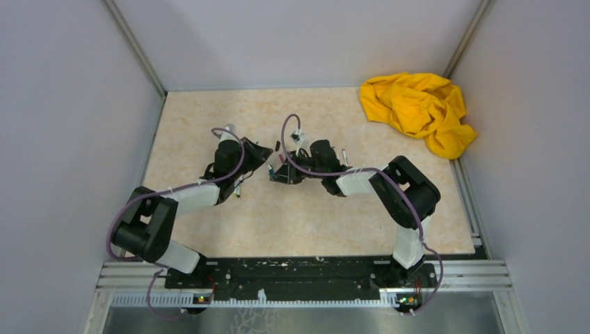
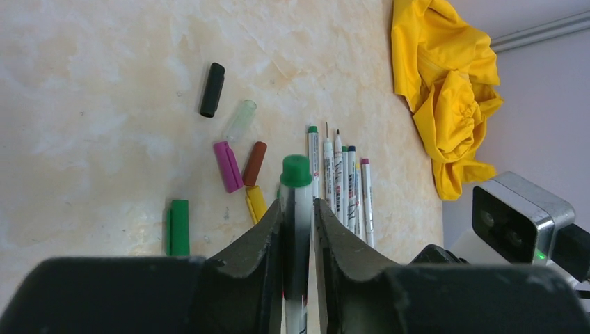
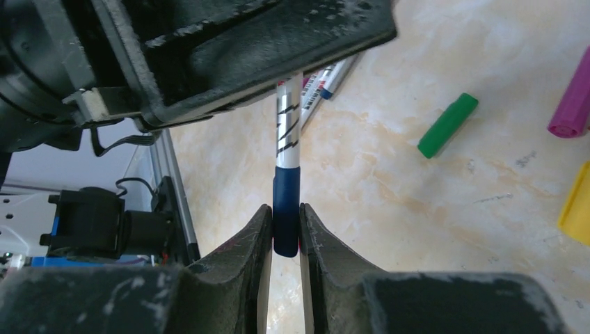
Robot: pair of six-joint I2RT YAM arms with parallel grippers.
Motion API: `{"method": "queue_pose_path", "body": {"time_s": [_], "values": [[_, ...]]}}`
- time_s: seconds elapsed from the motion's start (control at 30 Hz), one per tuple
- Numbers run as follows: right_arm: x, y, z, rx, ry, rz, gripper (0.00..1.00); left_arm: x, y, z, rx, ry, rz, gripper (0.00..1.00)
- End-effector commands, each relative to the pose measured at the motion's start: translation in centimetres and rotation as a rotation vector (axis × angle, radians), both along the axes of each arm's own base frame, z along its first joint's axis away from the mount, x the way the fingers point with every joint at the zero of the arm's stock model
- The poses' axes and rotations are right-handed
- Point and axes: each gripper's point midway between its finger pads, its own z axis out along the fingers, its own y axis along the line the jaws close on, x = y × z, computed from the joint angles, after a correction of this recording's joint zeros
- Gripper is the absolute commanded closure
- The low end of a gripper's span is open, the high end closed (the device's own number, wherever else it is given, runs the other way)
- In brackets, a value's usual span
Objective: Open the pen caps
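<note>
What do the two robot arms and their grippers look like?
The left arm and right arm have black joints and white covers, each trailing a purplish-grey cable. The left gripper and right gripper have black, tapered, scuffed fingers.

The table (image 1: pixel 306 223) had a beige top with a marble pattern. Plain walls (image 1: pixel 69 104) of pale grey-lilac colour closed it on the left, far and right sides, with thin metal posts (image 1: pixel 136 45) in the far corners. A metal rail (image 1: pixel 473 275) ran along the near edge. A crumpled yellow cloth (image 1: pixel 417 108) lay in the far right corner. The light was even.
</note>
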Motion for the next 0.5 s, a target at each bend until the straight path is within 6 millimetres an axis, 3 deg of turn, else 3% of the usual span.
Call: {"method": "queue_pose_path", "body": {"time_s": [0.0, 0.13, 0.4, 0.43, 0.47], "values": [[-0.17, 1.49, 3.3, 0.086, -0.096, 0.073, 1.0, 0.2, -1.21, 0.73, 0.006, -0.019, -0.066, 0.68], [-0.17, 1.49, 3.24, 0.084, -0.096, 0.074, 1.0, 0.14, -1.52, 0.65, 0.018, -0.015, -0.092, 0.64], [0.41, 0.8, 2.82, 0.069, -0.086, 0.043, 1.0, -0.11, -1.07, 0.71, 0.027, -0.011, -0.078, 0.68], [0.46, 0.75, 2.86, 0.069, -0.086, 0.041, 1.0, -0.17, -0.96, 0.69, 0.029, -0.012, -0.074, 0.7], [0.51, 0.72, 2.87, 0.067, -0.086, 0.039, 1.0, -0.11, -0.85, 0.78, 0.031, -0.016, -0.07, 0.78]]}}
